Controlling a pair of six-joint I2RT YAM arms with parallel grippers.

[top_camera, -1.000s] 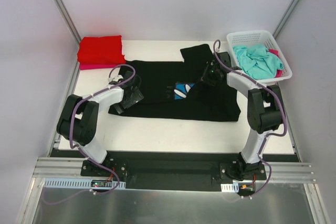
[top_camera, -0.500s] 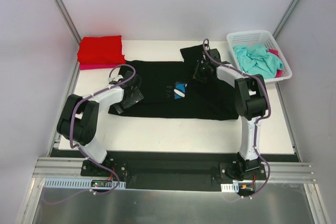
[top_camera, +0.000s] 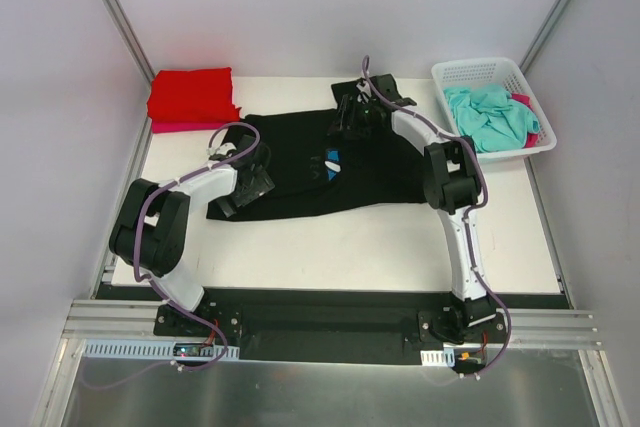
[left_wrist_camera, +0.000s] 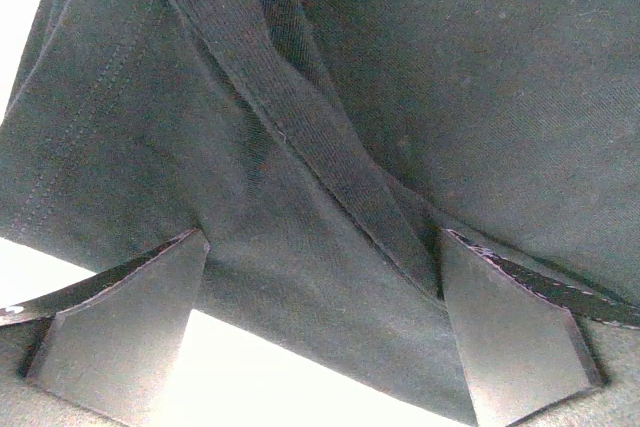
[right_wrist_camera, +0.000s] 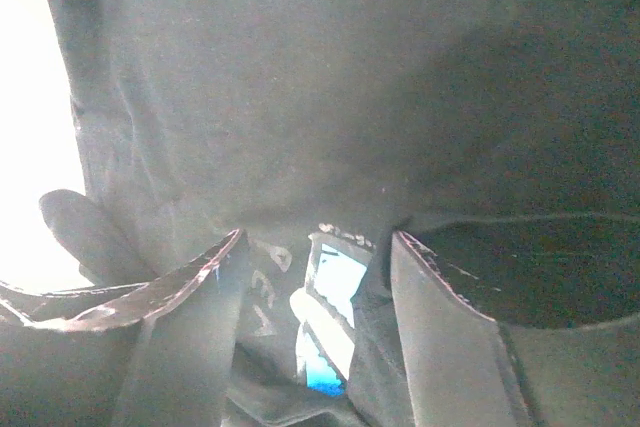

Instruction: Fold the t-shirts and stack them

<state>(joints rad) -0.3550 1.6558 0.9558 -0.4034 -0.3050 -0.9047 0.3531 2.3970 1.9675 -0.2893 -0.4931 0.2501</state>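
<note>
Left gripper (left_wrist_camera: 322, 237) wide open, black t-shirt (top_camera: 300, 167) lying directly beneath its fingers; right gripper (right_wrist_camera: 318, 235) jaws parted, gripping nothing, over the t-shirt; blue print (right_wrist_camera: 338, 277) just below its fingertips.

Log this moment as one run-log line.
black cloth t-shirt: mid-fold | left gripper: open over its left side | right gripper: open over its far edge | red folded t-shirt: far-left corner

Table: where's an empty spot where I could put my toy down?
The bare table strip between the black t-shirt and the near edge, and the corner in front of the basket. The far side is crowded.
</note>
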